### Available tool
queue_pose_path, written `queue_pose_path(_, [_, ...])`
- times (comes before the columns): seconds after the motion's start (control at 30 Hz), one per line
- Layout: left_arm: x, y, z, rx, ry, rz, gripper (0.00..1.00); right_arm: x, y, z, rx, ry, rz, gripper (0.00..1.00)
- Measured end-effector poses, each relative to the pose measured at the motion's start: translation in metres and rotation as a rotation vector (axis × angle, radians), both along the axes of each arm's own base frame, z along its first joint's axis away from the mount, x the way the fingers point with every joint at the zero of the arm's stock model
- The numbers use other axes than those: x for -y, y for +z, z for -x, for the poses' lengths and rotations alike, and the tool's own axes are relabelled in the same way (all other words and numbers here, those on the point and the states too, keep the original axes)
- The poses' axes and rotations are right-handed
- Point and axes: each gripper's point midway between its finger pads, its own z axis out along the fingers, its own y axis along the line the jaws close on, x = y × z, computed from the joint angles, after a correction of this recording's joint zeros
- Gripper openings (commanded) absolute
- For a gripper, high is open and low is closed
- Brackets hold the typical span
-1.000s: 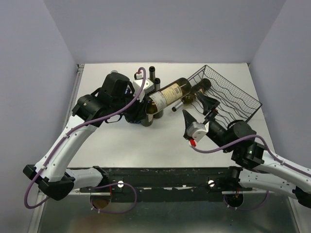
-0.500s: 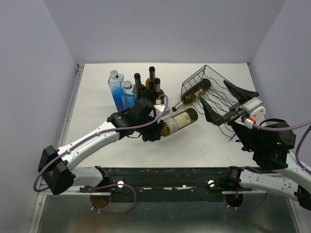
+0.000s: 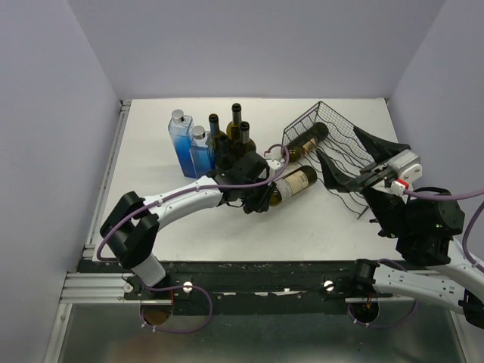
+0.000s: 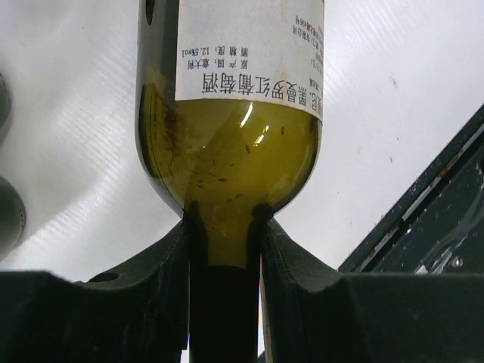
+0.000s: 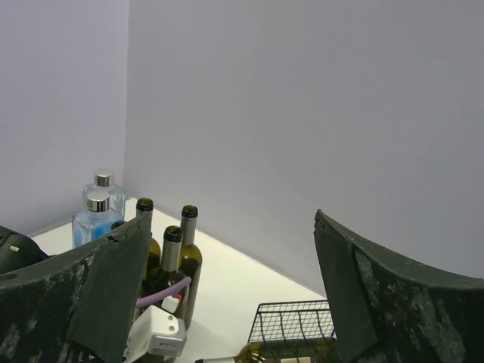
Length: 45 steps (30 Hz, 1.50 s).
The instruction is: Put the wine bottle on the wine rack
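Left gripper (image 4: 224,221) was clamped on the wine bottle (image 3: 293,181) neck. Bottle was roughly horizontal, just left of the wine rack (image 3: 344,136), not in it. Right gripper (image 3: 355,157) hung wide open above the rack.

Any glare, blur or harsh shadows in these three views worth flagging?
Top external: even light, soft shadows, nothing blurred. Left wrist: small bright glints on the green glass wine bottle, white paper label legible. Right wrist: the black right gripper fills the foreground; wall evenly lit.
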Motion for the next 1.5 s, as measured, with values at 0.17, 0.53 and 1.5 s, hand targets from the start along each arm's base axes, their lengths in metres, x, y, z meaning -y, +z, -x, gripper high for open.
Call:
queue_pose_path(0.17, [0.016,0.000,-0.015,0.010,0.014,0.017,0.00,0.008,0.003,0.003,-0.002,-0.004,-0.027,0.94])
queue_pose_path(0.53, [0.042,-0.005,-0.033,0.008,0.058,0.083,0.00,0.012,-0.003,0.004,-0.029,-0.003,-0.023,0.94])
queue_pose_path(1.5, [0.153,-0.040,-0.124,0.101,0.172,0.237,0.00,0.017,-0.015,0.004,-0.083,-0.008,-0.020,0.95])
